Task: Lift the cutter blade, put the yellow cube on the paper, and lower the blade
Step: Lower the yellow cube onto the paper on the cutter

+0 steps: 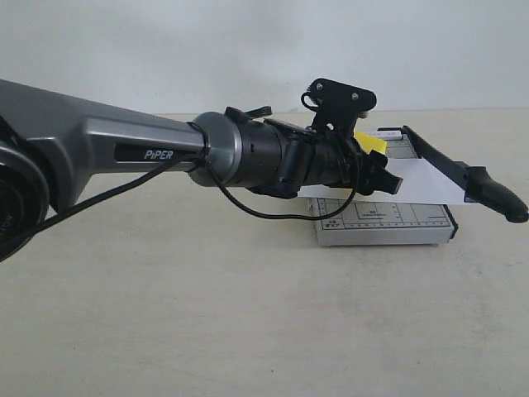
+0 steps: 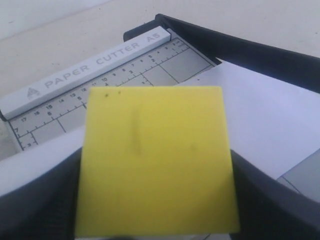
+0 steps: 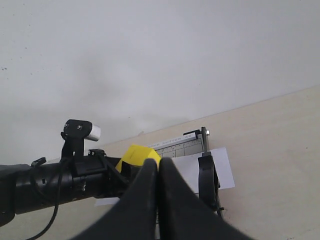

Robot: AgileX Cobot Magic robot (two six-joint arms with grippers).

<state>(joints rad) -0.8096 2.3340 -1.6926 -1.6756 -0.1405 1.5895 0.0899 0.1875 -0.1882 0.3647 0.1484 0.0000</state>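
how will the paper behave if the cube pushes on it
Probably floppy: the paper is a thin sheet, its ends overhanging the base. It looks loose, so it would likely slide under a sideways shove. The cube, set down straight, should pin it.

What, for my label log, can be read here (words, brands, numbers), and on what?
"PiPER": left arm.
"PAPER CUTTER A5": white bar of the cutter.
"17", "7": scale beside that bar; its other numbers are too blurred.
Print on the base in the exterior view: too small to read.
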